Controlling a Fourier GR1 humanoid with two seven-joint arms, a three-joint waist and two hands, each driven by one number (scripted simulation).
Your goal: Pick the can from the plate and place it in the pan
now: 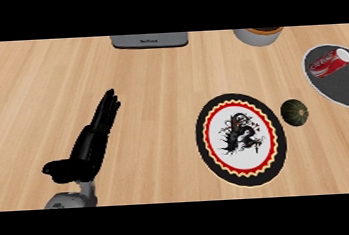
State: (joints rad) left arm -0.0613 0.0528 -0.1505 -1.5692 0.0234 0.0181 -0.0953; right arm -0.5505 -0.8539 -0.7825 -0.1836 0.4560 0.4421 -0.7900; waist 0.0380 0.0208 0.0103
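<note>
A red can (331, 62) lies on its side inside a grey round dish with a pale rim (337, 88) at the right edge of the head view; whether that dish is the pan I cannot tell. A round plate (206, 138) with a black rim, a red ring and a black dragon figure on white sits in the middle of the wooden counter, with nothing on it. My left hand (90, 146) rests open at the left, fingers straight and pointing away, far from both dishes. My right hand does not show.
A dark green round fruit (295, 112) sits between the plate and the grey dish. A grey appliance (149, 40) and a white pot (258, 36) stand along the far edge.
</note>
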